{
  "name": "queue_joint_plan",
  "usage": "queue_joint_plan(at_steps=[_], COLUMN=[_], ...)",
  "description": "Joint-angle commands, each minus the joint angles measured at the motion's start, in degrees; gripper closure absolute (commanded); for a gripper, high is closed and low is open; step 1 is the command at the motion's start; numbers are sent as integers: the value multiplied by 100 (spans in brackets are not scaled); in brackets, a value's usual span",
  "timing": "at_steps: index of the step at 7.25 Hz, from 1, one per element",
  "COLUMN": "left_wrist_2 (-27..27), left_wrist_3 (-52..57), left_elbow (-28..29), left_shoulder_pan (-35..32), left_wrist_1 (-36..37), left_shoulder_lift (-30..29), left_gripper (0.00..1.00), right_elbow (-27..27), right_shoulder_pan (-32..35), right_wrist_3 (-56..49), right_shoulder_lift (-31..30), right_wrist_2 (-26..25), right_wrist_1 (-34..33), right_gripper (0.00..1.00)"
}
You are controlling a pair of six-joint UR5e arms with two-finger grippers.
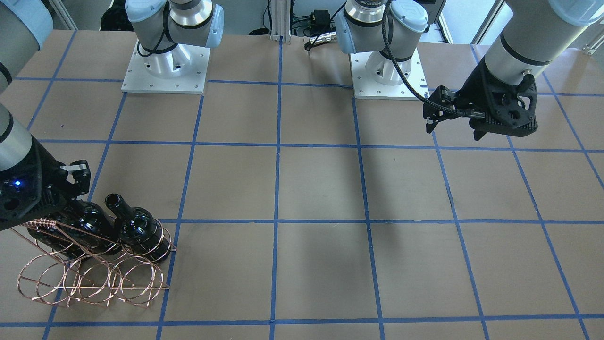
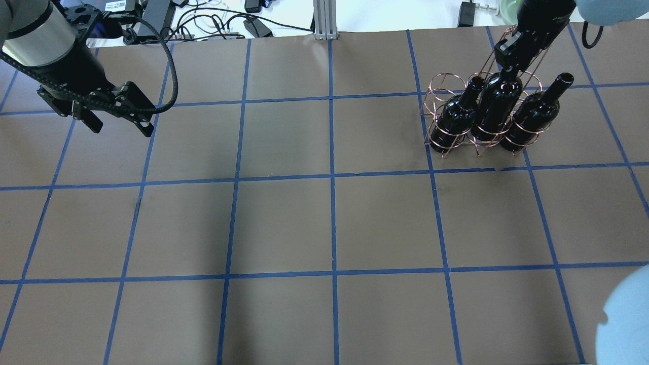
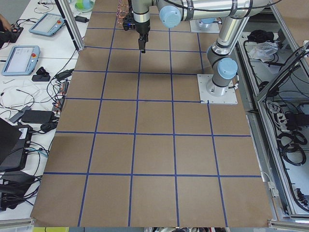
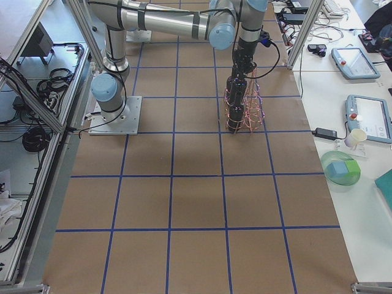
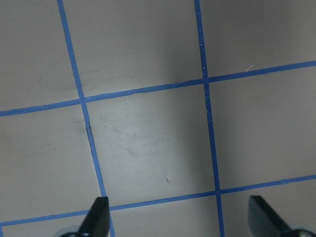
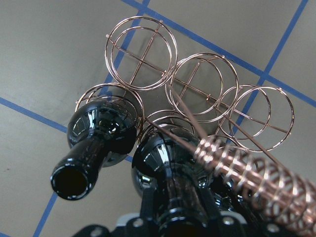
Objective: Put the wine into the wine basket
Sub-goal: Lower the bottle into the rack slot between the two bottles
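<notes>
The wine basket (image 2: 445,74) is a copper wire rack at the far right of the table, with three near-black bottles lying neck-up in its lower rings. My right gripper (image 2: 509,68) is shut on the neck of the middle wine bottle (image 2: 499,104), beside the twisted handle (image 6: 247,173). The right wrist view shows this neck (image 6: 173,197) running up between the fingers, and a second bottle (image 6: 101,131) with an open mouth beside it. The upper rings (image 6: 141,18) are empty. My left gripper (image 2: 121,129) is open and empty above the far left of the table.
The other two bottles (image 2: 454,119) (image 2: 537,111) flank the held one. The brown table (image 2: 329,228) has a blue tape grid. Cables and boxes lie past the far edge (image 2: 223,25). The left wrist view shows only table between the open fingertips (image 5: 96,219).
</notes>
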Motion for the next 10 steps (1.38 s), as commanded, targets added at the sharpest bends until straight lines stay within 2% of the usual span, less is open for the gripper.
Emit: queue_joint_plan(at_steps=[1,5,6,7,9,10], left_wrist_2=[0,0,0,0,0,0], left_wrist_3=[7,-2,7,7,7,7], left_elbow=[-1,-1,-1,-1,-1,-1], left_shoulder_pan=[0,0,0,0,0,0], left_wrist_1=[3,3,3,3,3,3], left_shoulder_lift=[0,0,0,0,0,9], left_gripper=[0,0,0,0,0,0], right_elbow=[52,157,166,166,166,166], right_shoulder_pan=[0,0,0,0,0,0], right_wrist_3=[13,57,74,75,75,75], right_shoulder_lift=[0,-8,-17,-52,-131,-218], right_wrist_2=[7,-11,-2,-37,-72,-64], right_wrist_1=[-58,-49,-49,-41,29,30], right_gripper=[100,100,73,53,37,35])
